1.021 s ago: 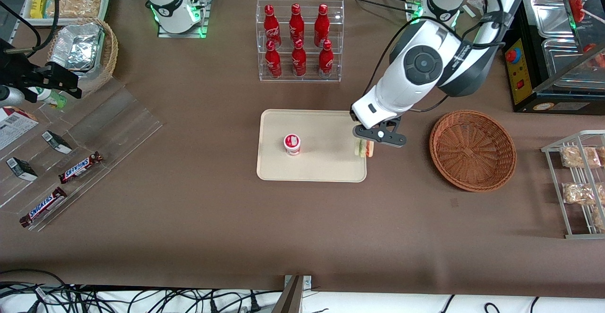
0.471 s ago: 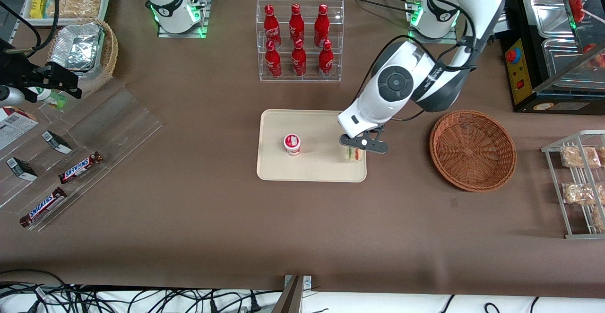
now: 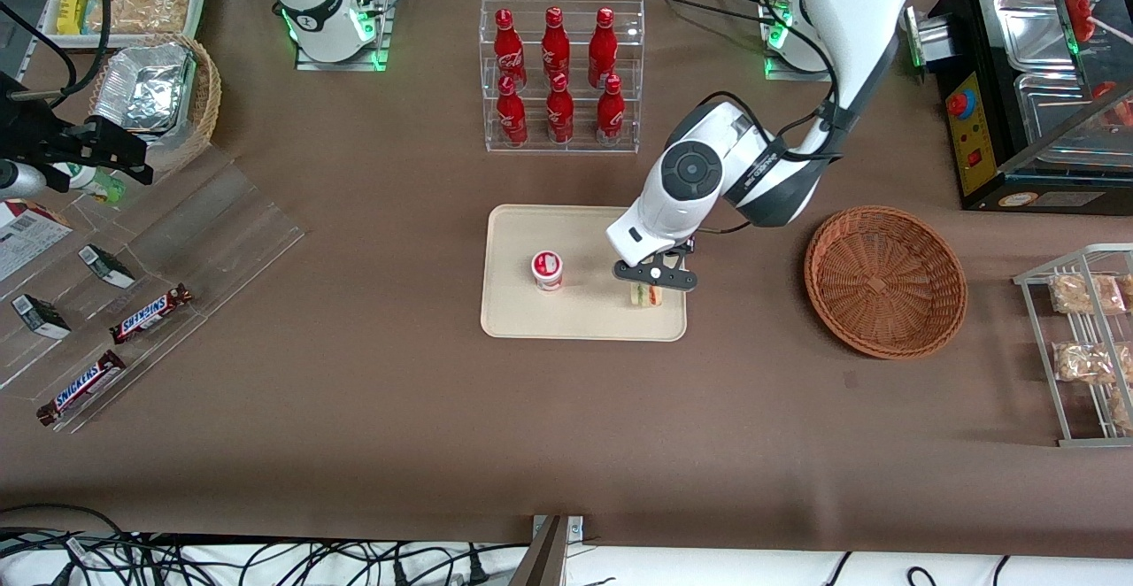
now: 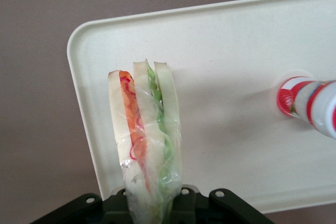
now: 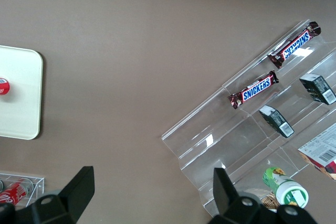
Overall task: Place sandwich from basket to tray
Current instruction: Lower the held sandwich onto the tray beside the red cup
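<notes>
The sandwich (image 3: 647,295) is a wrapped wedge of pale bread with red and green filling, and my gripper (image 3: 653,278) is shut on it. The wrist view shows the sandwich (image 4: 147,140) standing up out of the gripper (image 4: 153,211) over the cream tray (image 4: 226,72). It hangs over the tray (image 3: 593,236) close to the corner nearest the basket and the front camera. I cannot tell whether it touches the tray. The reddish-brown wicker basket (image 3: 885,281) lies beside the tray toward the working arm's end, with nothing in it.
A small red-and-white cup (image 3: 547,269) stands on the tray, beside the sandwich. A clear rack of red bottles (image 3: 559,77) stands farther from the camera. A wire rack of snack packets (image 3: 1084,338) and a black appliance (image 3: 991,126) flank the basket.
My gripper has carried the sandwich from the tray's edge beside the basket inward over the tray, toward the cup, and much lower.
</notes>
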Controlling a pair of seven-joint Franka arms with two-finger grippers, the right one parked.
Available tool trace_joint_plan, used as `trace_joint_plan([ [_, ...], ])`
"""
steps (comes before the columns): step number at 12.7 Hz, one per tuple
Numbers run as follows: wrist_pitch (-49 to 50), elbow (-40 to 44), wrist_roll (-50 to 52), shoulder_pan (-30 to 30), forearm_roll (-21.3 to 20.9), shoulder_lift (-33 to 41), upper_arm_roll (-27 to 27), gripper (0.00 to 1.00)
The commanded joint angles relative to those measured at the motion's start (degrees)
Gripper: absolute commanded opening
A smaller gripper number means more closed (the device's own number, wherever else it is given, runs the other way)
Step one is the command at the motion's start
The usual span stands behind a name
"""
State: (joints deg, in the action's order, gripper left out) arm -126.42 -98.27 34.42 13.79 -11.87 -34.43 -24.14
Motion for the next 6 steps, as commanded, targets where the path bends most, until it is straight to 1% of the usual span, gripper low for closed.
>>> trace_joint_plan([
  [1, -1.9, 0.0, 4.3, 1.3, -4.3, -2.2, 0.1, 0.04],
  [4, -2.4, 0.1, 4.8, 1.9, -6.4, -4.0, 0.1, 0.06],
  [5, -2.8, 0.0, 4.8, 1.9, -6.5, -4.1, 0.1, 0.09],
  [6, -2.8, 0.0, 4.8, 1.9, -6.5, -4.3, 0.1, 0.15],
])
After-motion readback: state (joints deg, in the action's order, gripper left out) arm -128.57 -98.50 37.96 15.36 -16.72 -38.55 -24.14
